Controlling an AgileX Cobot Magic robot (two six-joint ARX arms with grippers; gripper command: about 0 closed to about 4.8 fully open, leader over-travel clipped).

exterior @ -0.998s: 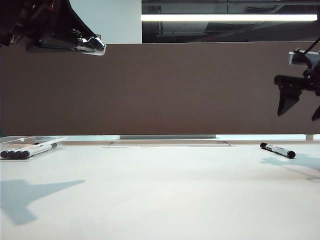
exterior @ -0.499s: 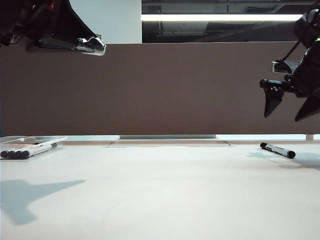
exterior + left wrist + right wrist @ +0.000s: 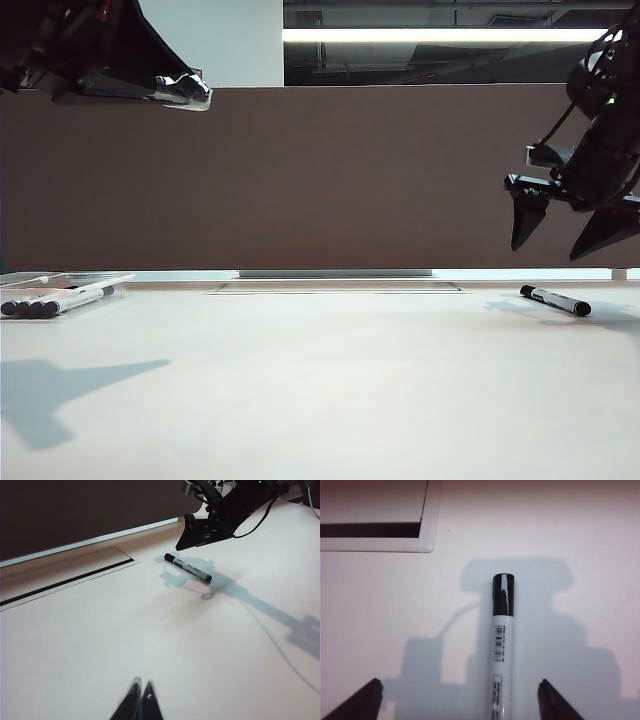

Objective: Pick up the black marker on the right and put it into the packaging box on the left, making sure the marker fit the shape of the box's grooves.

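Note:
The black marker (image 3: 555,300) lies alone on the white table at the right, with its white barrel and black cap (image 3: 502,594) in plain sight. My right gripper (image 3: 545,252) hangs open in the air above it. In the right wrist view the barrel (image 3: 500,650) lies between the spread fingertips of this gripper (image 3: 459,683), nearer one finger and touching neither. The packaging box (image 3: 100,277), a clear tray, sits at the far left and holds several markers (image 3: 45,304). My left gripper (image 3: 141,685) is shut and empty, high over the table's left side, where the left arm (image 3: 100,50) shows.
A recessed rectangular panel (image 3: 335,288) with a dark slot (image 3: 65,580) is set into the table's back edge, close to the marker (image 3: 188,567). A brown board (image 3: 320,180) walls off the back. The right arm's shadow (image 3: 260,607) falls across the table.
My right gripper has swung leftward and a little lower, from the frame's right edge to above the black marker, staying open. The left arm has not moved.

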